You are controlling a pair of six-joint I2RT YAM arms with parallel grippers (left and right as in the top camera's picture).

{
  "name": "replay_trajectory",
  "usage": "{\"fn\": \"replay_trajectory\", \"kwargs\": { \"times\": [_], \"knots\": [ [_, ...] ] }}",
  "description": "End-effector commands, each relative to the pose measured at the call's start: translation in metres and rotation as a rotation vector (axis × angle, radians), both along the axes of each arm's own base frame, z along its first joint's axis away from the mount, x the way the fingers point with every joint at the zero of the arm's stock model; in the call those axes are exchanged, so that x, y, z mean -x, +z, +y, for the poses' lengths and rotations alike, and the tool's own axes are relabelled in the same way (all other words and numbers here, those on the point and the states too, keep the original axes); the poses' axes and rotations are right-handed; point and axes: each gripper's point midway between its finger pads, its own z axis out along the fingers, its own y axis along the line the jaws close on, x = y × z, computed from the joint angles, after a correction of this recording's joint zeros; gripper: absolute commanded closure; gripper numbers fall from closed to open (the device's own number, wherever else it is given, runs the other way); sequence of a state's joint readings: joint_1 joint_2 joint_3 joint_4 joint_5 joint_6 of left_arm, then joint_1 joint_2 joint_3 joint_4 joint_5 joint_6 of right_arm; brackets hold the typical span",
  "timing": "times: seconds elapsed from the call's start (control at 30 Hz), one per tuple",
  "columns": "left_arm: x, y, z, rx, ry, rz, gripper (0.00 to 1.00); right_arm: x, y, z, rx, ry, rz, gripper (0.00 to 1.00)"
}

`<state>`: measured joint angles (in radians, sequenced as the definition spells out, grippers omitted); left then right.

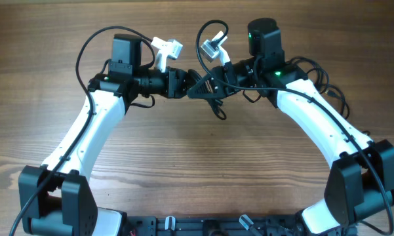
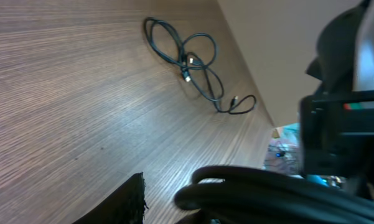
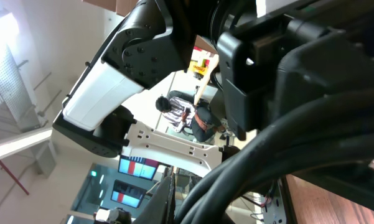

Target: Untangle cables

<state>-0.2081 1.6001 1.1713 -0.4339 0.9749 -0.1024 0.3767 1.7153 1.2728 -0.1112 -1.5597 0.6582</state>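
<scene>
**A:** Overhead first. Left gripper (image 1: 182,83) & right gripper (image 1: 203,85) sit almost tip to tip at the far-centre of the table (image 1: 197,170). Arms bow in from both sides.

**B:** Claw states?

**A:** Right jaws are closed tight. Left: can't tell, the fingers are just a black blob from above.

**B:** Holding anything?

**A:** A thin black cord (image 1: 217,108) dangles in a small loop just below the right gripper. Can't tell if it's pinched or only beside it.

**B:** OK, left wrist view?

**A:** The cables (image 2: 188,61) lie flat on the wood near the table edge, well apart from the cam. A few loose loops cross each other, w/ small plug ends mid-bundle. One tail w/ a plug runs off toward the edge. Nothing touches them. One dark left finger (image 2: 121,202) shows at the bottom, and a thick loop of black cable runs across the foreground. The gap btw the fingers isn't readable.

**B:** Right wrist?

**A:** Mostly blocked. Thick black wires (image 3: 299,155) fill the right half. A white-and-black arm link (image 3: 112,68) is upper left, w/ the room behind it. The jaw gap isn't readable here either.
</scene>
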Motion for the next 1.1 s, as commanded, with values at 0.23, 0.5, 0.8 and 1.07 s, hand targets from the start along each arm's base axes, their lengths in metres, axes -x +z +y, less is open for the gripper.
{"fn": "replay_trajectory", "kwargs": {
  "times": [0.23,0.5,0.8,1.07],
  "knots": [
    [0.007,-0.021,-0.001,-0.08,-0.011,0.01,0.65,0.01,0.017,-0.003,-0.045,0.056,-0.027,0.88],
    [0.016,-0.03,-0.004,-0.112,-0.053,0.005,0.96,0.01,0.017,-0.003,-0.045,0.056,-0.027,0.87],
    [0.012,-0.039,0.002,-0.169,-0.016,0.01,0.77,0.01,0.017,-0.003,-0.045,0.056,-0.027,0.87],
    [0.009,-0.036,0.001,-0.163,-0.015,-0.011,0.58,0.01,0.017,-0.003,-0.044,0.055,-0.027,0.87]
  ]
}}
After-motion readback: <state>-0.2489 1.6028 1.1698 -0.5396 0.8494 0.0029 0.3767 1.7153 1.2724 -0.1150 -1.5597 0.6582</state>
